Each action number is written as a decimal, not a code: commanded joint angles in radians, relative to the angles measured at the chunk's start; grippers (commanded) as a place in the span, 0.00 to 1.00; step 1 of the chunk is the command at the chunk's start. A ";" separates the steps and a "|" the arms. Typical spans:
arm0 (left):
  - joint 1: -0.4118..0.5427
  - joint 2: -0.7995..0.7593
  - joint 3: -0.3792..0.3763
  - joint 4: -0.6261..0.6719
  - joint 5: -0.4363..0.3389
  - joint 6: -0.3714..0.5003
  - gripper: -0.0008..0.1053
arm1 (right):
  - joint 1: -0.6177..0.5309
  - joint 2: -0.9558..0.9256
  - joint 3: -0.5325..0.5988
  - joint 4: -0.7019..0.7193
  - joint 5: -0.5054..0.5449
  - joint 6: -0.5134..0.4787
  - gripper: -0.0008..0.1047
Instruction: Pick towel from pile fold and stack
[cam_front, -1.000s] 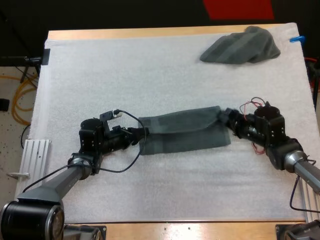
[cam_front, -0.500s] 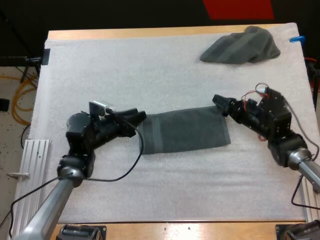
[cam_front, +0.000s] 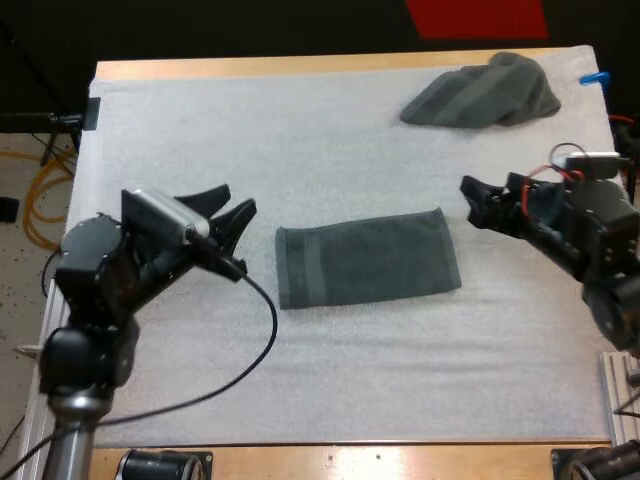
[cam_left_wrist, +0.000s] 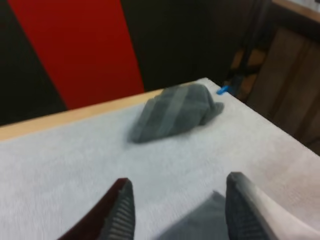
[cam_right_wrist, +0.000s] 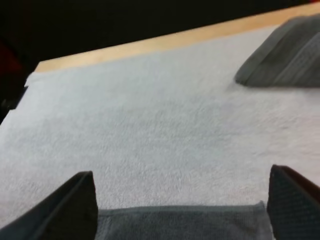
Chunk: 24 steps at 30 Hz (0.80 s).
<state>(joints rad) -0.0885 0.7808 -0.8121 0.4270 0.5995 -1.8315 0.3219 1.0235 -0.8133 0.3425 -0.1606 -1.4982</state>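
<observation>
A dark grey-green towel (cam_front: 365, 258) lies folded flat in a long rectangle at the middle of the mat. My left gripper (cam_front: 232, 203) hangs open off the towel's left end, raised clear of it. My right gripper (cam_front: 472, 200) is open too, up and to the right of the towel's right end. Between the left fingers (cam_left_wrist: 122, 212) a corner of the folded towel (cam_left_wrist: 200, 226) shows. The right fingers (cam_right_wrist: 75, 207) stand wide apart off the folded towel's right end. A crumpled towel (cam_front: 482, 92) sits at the far right corner.
The crumpled towel (cam_left_wrist: 175, 112) lies close to the mat's far edge, also ahead of the right wrist as a grey mound (cam_right_wrist: 287, 55). White mat (cam_front: 300, 140) stretches bare between the two towels and in front of the folded one.
Both grippers let go of the towel's ends, opened, and drew back up and outward, left arm to the left, right arm to the right. The towel now lies flat, folded in half.
</observation>
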 joint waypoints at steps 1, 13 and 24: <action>0.002 -0.010 -0.018 0.113 -0.013 0.009 0.40 | -0.002 -0.020 -0.016 0.036 0.009 -0.018 0.66; 0.002 -0.066 -0.073 0.482 0.035 0.063 0.40 | -0.005 -0.180 -0.034 0.383 0.122 -0.074 0.66; 0.002 -0.037 -0.073 0.487 0.106 0.061 0.40 | -0.029 0.085 -0.046 0.395 0.004 -0.076 0.66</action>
<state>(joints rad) -0.0885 0.7453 -0.8789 0.9175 0.6911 -1.7730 0.2964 1.1063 -0.8493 0.7391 -0.1349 -1.5631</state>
